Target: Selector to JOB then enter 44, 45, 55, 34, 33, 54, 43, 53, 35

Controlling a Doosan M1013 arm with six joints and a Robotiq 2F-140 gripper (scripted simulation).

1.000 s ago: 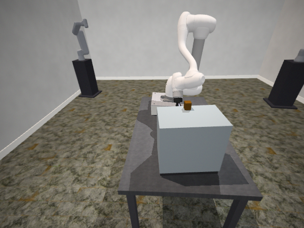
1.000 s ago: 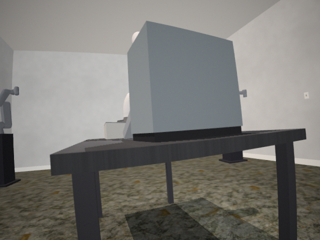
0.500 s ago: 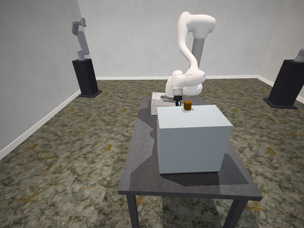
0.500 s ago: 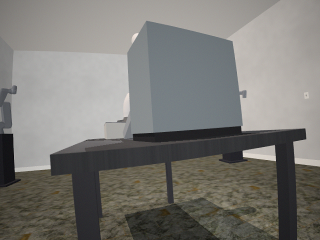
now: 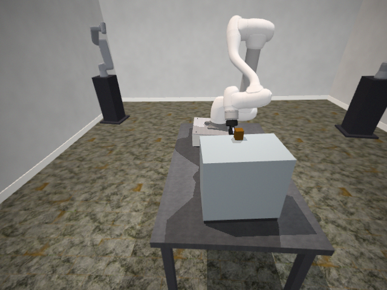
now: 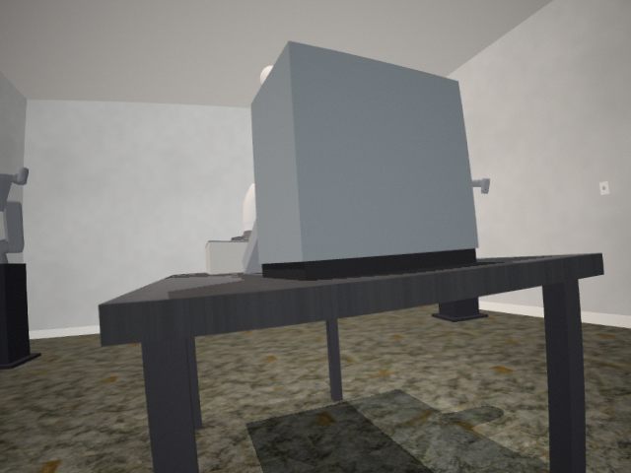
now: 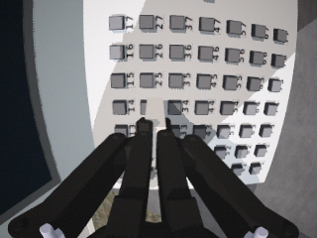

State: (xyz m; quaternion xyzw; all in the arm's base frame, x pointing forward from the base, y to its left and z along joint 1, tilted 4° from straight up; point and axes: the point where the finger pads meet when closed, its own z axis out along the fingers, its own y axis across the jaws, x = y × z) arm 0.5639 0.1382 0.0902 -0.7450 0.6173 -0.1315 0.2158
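Observation:
In the wrist view the white keypad panel (image 7: 192,79) lies below me with several rows of small grey keys. None looks lit, and the printed names are small but readable. My gripper (image 7: 155,110) is shut and empty, its fingertips close over a key in the fourth row, left of centre. In the top view the gripper (image 5: 231,128) hangs over the keypad box (image 5: 203,136) at the table's far end.
A large pale grey box (image 5: 245,174) stands on the dark table (image 5: 240,202) in front of the keypad and hides it in the exterior view (image 6: 364,158). A small orange block (image 5: 239,133) sits on the box's far top edge, close beside my gripper.

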